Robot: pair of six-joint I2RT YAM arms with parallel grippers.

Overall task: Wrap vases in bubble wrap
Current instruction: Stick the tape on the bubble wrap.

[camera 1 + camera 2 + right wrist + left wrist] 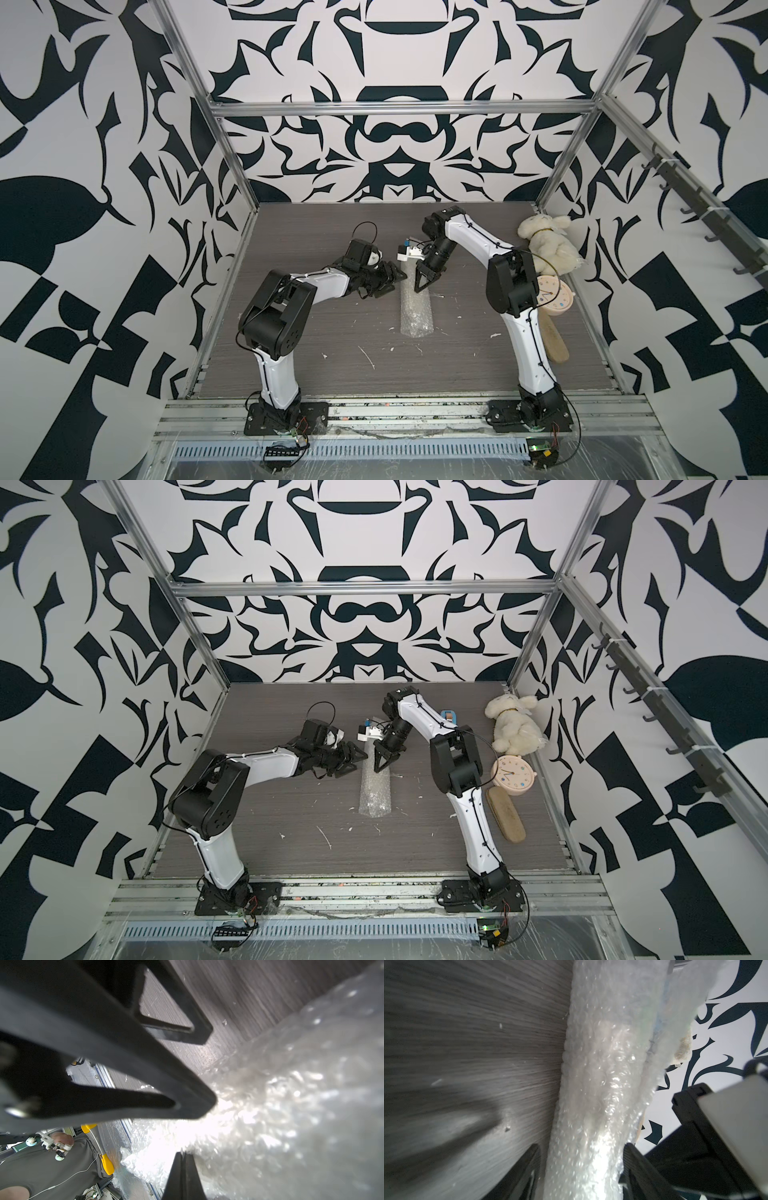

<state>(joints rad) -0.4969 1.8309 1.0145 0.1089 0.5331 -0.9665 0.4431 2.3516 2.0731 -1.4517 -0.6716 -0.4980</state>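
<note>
The bubble wrap (415, 311) (375, 796) lies on the table's middle as a long rolled tube running front to back. The vase is hidden; the cloudy layers cover whatever is inside. My left gripper (397, 282) (358, 761) comes in from the left at the roll's far end. In the left wrist view the gripper (582, 1147) is open, a finger on each side of the bubble wrap (602, 1064), with a gap at one side. My right gripper (417, 289) (377, 769) (184, 1154) is shut, its tips pressed on the bubble wrap (291, 1105) there.
The small white and blue part over the roll's far end is my right gripper's camera mount. Along the right side lie a cream plush bunny (544, 245), a pale clock (555, 297) and a tan brush (555, 340). White scraps dot the table (332, 332). Patterned walls enclose three sides.
</note>
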